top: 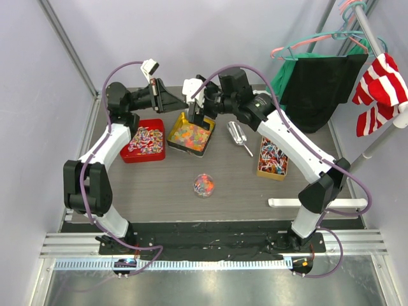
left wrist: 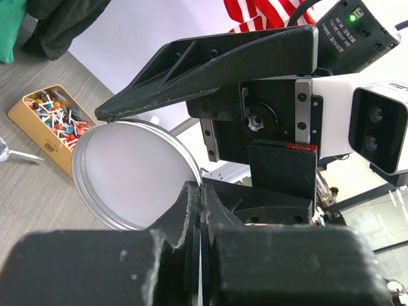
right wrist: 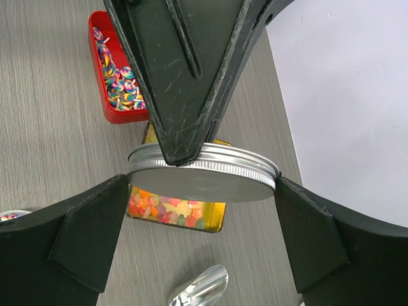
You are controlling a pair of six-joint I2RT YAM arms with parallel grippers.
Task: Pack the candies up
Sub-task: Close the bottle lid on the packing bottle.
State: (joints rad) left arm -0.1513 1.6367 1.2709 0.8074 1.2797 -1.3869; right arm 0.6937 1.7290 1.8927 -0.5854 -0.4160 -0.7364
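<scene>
A round silver lid (right wrist: 204,182) hangs in the air over the yellow tray of gummy candies (right wrist: 169,213). My left gripper (left wrist: 203,191) is shut on the lid's rim (left wrist: 137,172). It reaches in from the left (top: 172,99). My right gripper (right wrist: 201,191) is open, its fingers (right wrist: 95,236) standing one at each side of the lid, right at its edge. Lollipops fill a red tray (top: 145,140) and a gold tin (top: 273,159). A small round jar (top: 204,185) holding candies stands in the middle of the table.
A metal scoop (top: 239,137) lies between the yellow tray and the gold tin. A white bar (top: 312,203) lies near the right arm's base. Clothes on hangers (top: 319,76) and a striped red-white cloth (top: 382,89) hang at the back right.
</scene>
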